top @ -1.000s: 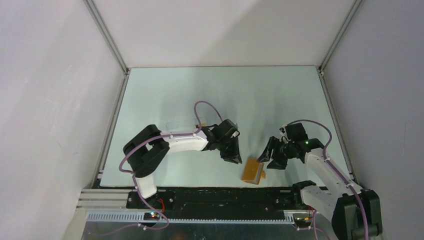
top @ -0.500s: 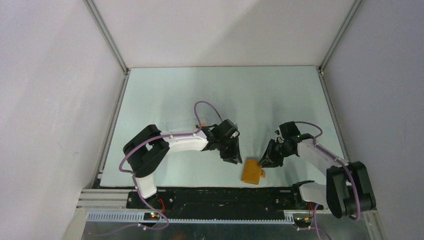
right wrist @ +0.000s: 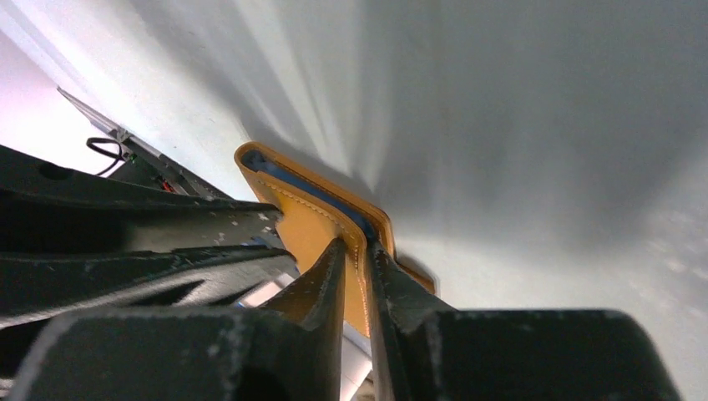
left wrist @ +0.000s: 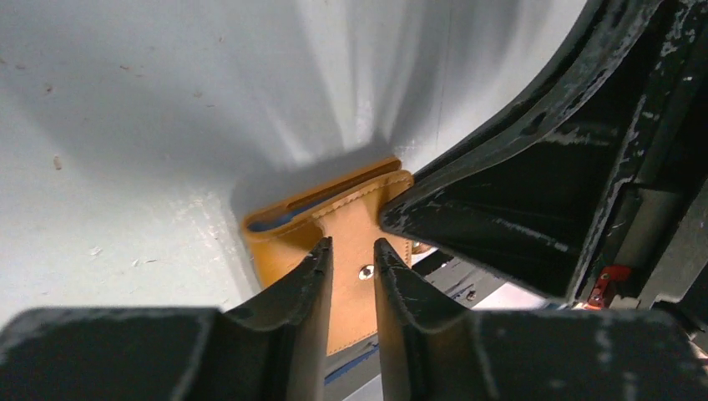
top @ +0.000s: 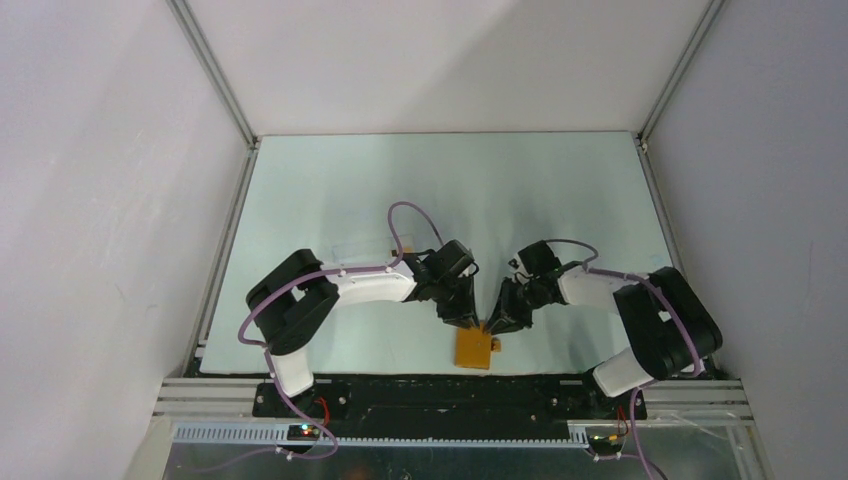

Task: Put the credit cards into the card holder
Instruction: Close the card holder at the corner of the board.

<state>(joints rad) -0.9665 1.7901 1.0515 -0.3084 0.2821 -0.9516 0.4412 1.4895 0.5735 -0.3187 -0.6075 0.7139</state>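
Note:
The card holder (top: 473, 349), an orange-mustard wallet with a blue lining, lies near the table's front edge. My right gripper (top: 497, 323) is shut on the wallet's stitched flap edge (right wrist: 357, 251). My left gripper (top: 466, 322) hovers right over the wallet's far edge. Its jaws are a narrow gap apart and hold nothing. Through the gap the wallet's tab and its metal snap (left wrist: 366, 271) show. One of the right gripper's fingers (left wrist: 518, 209) lies close beside it. No credit cards show in any view.
A faint clear rectangular case (top: 355, 245) lies on the mat behind the left arm. The black front rail (top: 440, 395) runs just below the wallet. Grey walls close in both sides and the back.
My right arm has swung left and dragged the wallet left along the front edge, up to my left gripper. The left arm has barely moved.

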